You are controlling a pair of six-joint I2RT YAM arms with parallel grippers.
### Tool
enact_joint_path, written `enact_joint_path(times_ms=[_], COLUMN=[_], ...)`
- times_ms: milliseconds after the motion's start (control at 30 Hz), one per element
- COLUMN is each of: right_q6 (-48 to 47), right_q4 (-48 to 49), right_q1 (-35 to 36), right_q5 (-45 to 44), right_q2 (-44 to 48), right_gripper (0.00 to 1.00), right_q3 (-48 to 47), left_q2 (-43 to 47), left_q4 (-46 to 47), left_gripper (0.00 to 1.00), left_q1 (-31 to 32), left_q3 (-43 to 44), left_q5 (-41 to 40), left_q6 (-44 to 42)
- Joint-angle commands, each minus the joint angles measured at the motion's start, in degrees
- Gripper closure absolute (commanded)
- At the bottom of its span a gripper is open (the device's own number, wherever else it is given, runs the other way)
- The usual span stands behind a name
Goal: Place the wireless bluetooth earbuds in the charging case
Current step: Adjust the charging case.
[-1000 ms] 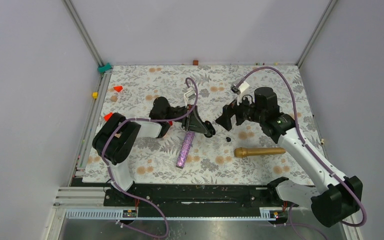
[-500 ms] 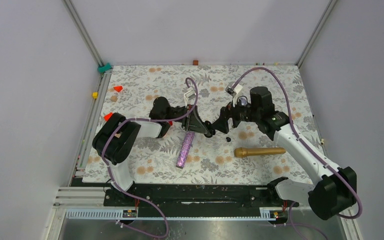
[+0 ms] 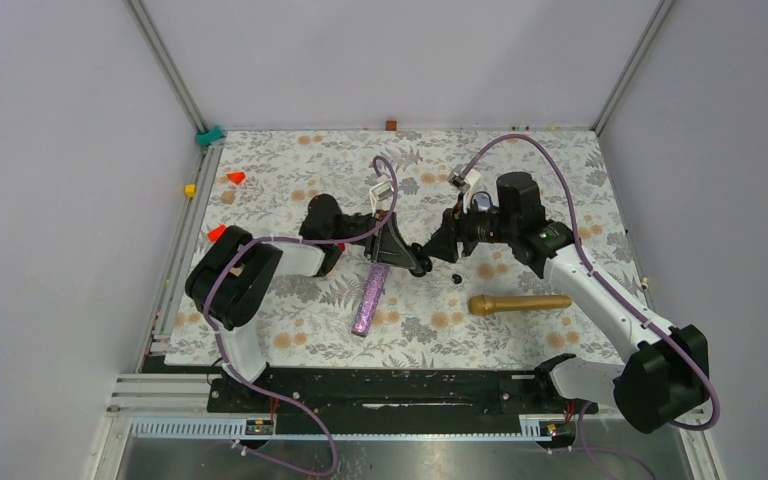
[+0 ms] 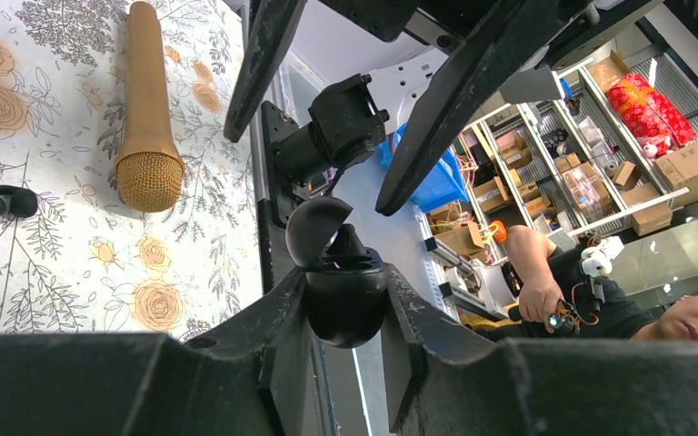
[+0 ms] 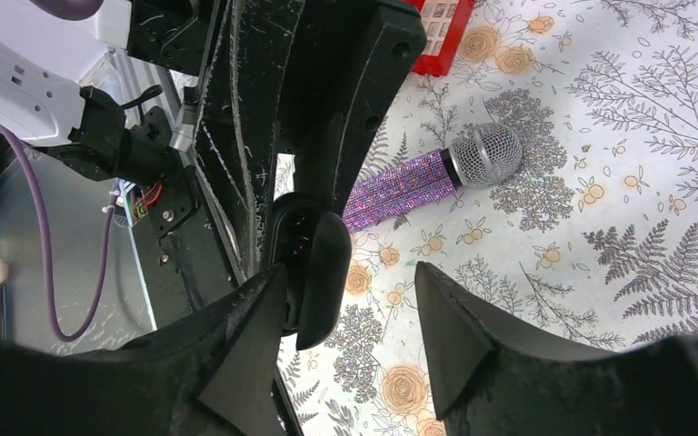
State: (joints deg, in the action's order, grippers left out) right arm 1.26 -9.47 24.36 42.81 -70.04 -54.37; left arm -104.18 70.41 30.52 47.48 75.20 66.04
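Clock calls are on the top view, 12 = far edge of the floral mat [image 3: 560, 170].

Your left gripper [image 3: 416, 262] sits near mat centre. Its jaws are squeezed tight on the charging case [image 4: 345, 295] — black, rounded, pinched by its lower half between both fingers. The case lid [image 4: 318, 232] is flipped up. The right wrist view looks into the open cavity, but I can't tell what's in it.

Your right gripper [image 5: 350, 282] is nose to nose with the left one, at 2 o'clock of it. Its jaws are parted wider than the lid and grip nothing. The lid stands in the gap, close to one finger, and I can't tell if it touches.

The earbuds [image 3: 457, 278] lie on the mat at 4 o'clock of the case, near both gripper tips but apart from them. From the left wrist they read as one small black two-lobed shape, so I can't split the two pieces.

The gold microphone [image 3: 518, 302] lies flat at 4 o'clock of mat centre, just past the earbuds, with its head pointing to 9. The purple glitter microphone [image 3: 370, 300] lies at 7 o'clock of centre — its far end runs under the left gripper. From the right wrist you can see its silver mesh head on the mat. A red piece [image 3: 235, 177] sits at 10 o'clock near the mat's left edge.
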Motion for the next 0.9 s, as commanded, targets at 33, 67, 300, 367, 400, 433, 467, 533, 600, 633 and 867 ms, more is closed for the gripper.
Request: enact_joint_path(times_ms=[33, 67, 300, 367, 400, 433, 467, 533, 600, 633, 867], right_q6=[0.23, -0.08, -0.89, -0.90, -1.78, -2.74, -3.16, -3.41, -3.41, -3.62, -4.59], right_q4=[2.54, 2.57, 1.27, 1.02, 0.62, 0.38, 0.18, 0.16, 0.27, 0.16, -1.21], right_q1=[-0.10, -0.10, 0.73, 1.23, 1.50, 1.68, 1.88, 2.00, 2.15, 2.30, 2.95], right_q5=[1.90, 1.85, 2.15, 1.87, 1.71, 1.53, 1.35, 1.70, 2.22, 1.96, 2.40], right_q2=[-0.32, -0.38, -1.36, -1.47, -1.51, -1.51, -1.50, -1.44, -1.04, -0.92, -1.51], right_gripper=[0.42, 0.44, 0.49, 0.51, 0.52, 0.53, 0.53, 0.53, 0.53, 0.53, 0.61], right_q3=[0.31, 0.27, -0.22, -0.28, -0.36, -0.43, -0.53, -0.50, -0.43, -0.46, -0.97], left_q2=[1.00, 1.00, 0.91, 0.96, 0.96, 0.92, 0.91, 0.89, 0.93, 0.93, 0.91], left_q4=[3.24, 3.26, 3.24, 3.16, 3.15, 3.17, 3.16, 3.08, 2.94, 2.89, 2.80], left_gripper=[1.00, 1.00, 1.00, 1.00, 1.00, 1.00, 1.00, 1.00, 1.00, 1.00, 1.00], left_q1=[0.43, 0.51, 0.50, 0.50, 0.58, 0.57, 0.55, 0.59, 0.59, 0.51, 0.58], left_q3=[0.50, 0.50, 0.61, 0.60, 0.64, 0.60, 0.59, 0.60, 0.59, 0.61, 0.60], left_q5=[0.23, 0.26, 0.23, 0.22, 0.29, 0.26, 0.22, 0.21, 0.35, 0.32, 0.33], left_q6=[-0.77, -0.74, -0.74, -0.74, -0.74, -0.74, -0.74, -0.78, -0.90, -1.04, -1.10])
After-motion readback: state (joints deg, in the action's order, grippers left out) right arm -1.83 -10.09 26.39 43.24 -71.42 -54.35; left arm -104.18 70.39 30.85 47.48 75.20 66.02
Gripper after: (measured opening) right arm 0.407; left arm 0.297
